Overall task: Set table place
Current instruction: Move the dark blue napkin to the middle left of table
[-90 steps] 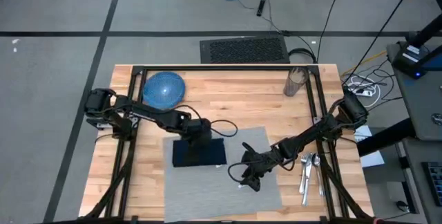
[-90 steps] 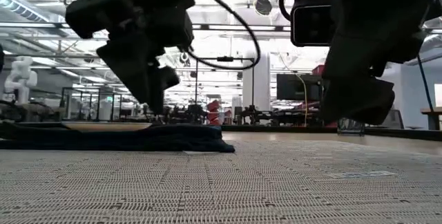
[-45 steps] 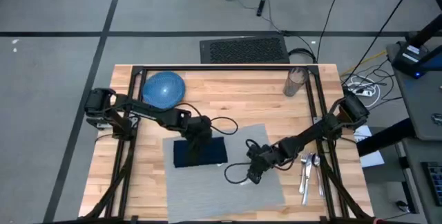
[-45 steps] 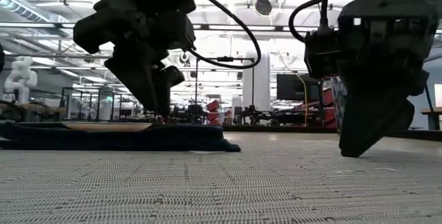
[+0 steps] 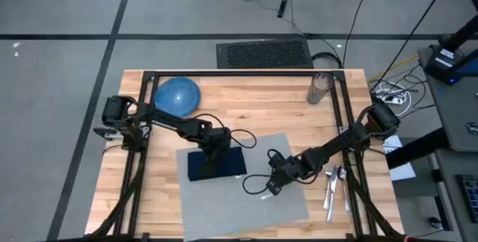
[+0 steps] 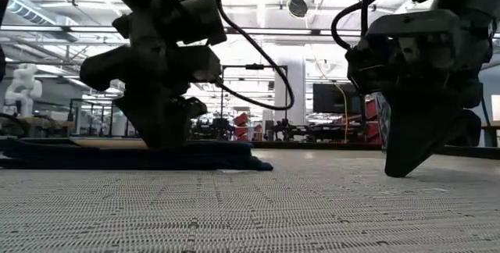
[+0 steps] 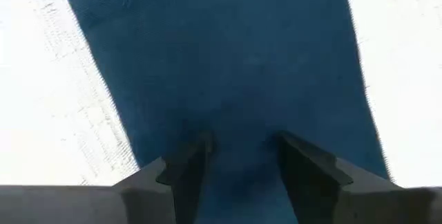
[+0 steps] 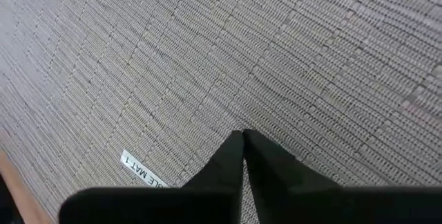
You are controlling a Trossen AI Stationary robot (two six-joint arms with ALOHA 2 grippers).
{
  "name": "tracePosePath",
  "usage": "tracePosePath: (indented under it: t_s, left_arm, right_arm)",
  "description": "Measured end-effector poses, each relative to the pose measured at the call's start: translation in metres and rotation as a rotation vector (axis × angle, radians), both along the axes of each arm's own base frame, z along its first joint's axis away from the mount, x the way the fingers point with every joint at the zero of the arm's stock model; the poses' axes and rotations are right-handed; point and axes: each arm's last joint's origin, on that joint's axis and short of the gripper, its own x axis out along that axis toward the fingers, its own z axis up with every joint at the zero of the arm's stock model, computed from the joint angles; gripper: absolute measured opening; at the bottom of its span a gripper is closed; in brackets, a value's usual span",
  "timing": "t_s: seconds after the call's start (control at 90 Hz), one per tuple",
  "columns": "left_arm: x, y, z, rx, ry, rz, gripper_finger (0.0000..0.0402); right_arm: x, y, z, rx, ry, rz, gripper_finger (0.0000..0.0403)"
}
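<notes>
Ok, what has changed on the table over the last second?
The right gripper stayed almost still, low over the placemat, fingers shut. The left gripper came down onto the navy napkin, fingers open. Placemat, napkin, blue dish, glass and cutlery stayed put.

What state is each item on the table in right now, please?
placemat: flat on the table.
navy napkin: folded, on the placemat.
blue dish: empty, on bare wood.
glass: upright.
cutlery: lying beside the placemat.
left gripper: open, over the napkin.
right gripper: shut, over the placemat.
</notes>
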Motion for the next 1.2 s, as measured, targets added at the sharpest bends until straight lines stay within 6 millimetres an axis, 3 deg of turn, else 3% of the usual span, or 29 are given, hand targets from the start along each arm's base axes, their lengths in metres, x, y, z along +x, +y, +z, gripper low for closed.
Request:
tracePosePath:
  t_s: [0.222, 0.411, 0.7, 0.789, 1.067, 1.2]
  left_arm:
    - [-0.018, 0.028, -0.003, 0.163, 0.192, 0.135, 0.0162]
    - [-0.042, 0.050, -0.003, 0.236, 0.419, 0.355, 0.0162]
    - [-0.077, 0.052, 0.004, 0.218, 0.779, 0.547, 0.0162]
    - [-0.080, 0.049, 0.016, 0.236, 0.740, 0.578, 0.0162]
    - [-0.088, 0.040, 0.066, 0.237, 0.395, 0.604, 0.0162]
    - [-0.105, 0.034, 0.072, 0.209, 0.369, 0.642, 0.0162]
  right_arm:
    - [-0.002, 0.001, -0.001, -0.002, 0.016, -0.016, 0.0001]
    - [-0.004, 0.001, -0.002, 0.011, 0.034, -0.041, 0.0000]
    - [-0.011, 0.009, -0.001, 0.000, 0.046, -0.094, 0.0000]
    - [-0.013, 0.010, 0.003, -0.011, 0.020, -0.106, 0.0000]
    - [-0.018, 0.007, 0.010, -0.053, 0.010, -0.097, 0.0001]
    - [-0.018, 0.008, 0.012, -0.082, -0.014, -0.099, 0.0001]
